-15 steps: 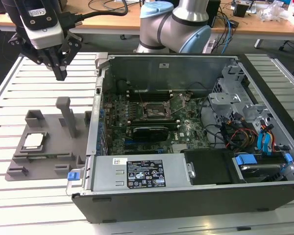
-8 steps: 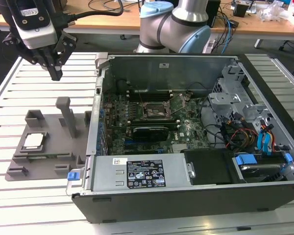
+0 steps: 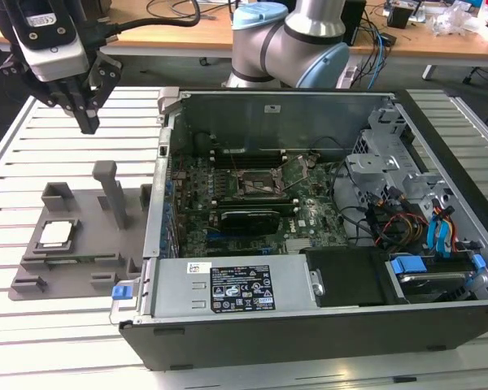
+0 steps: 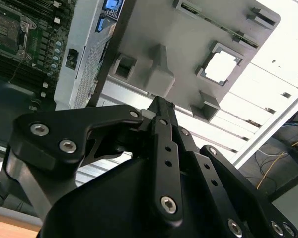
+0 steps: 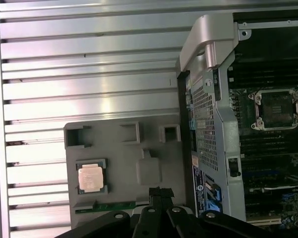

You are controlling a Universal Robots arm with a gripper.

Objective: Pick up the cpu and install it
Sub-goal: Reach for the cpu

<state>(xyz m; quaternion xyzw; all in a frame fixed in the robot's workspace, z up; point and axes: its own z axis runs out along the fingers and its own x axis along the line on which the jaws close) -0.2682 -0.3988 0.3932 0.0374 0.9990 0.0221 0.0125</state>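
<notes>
- The black two-fingered end effector (image 3: 89, 123) hung high over the white slatted metal bench (image 3: 32, 138), raised well clear of everything on it.
- Fingers were drawn together to a narrow point, and nothing was held between them; both wrist views agreed (image 4: 161, 104) (image 5: 160, 192).
- The small flat square cpu with the silver-grey metal top (image 3: 55, 234) lay flat in a square recess of the grey plastic holder tray (image 3: 81, 268), near the tray's edge at the exterior view's left.
- The cpu was well apart from the end effector and far below the fingertips; there was no contact.
- In the first wrist view, the cpu (image 5: 92, 177) was seated in its pocket with bare tray (image 5: 124, 163) between it and the fingertips. A grey upright post (image 5: 149, 168) on the tray was nearer to the tips than the chip.
- In the second wrist view, the cpu (image 4: 222, 67) showed beyond the fingertips, bright and uncovered.
- The open desktop computer case (image 3: 309, 345) lay on the bench just beside the tray, at the exterior view's right. Its black motherboard socket with metal frame (image 3: 264, 183) was empty and well apart from the cpu.
</notes>
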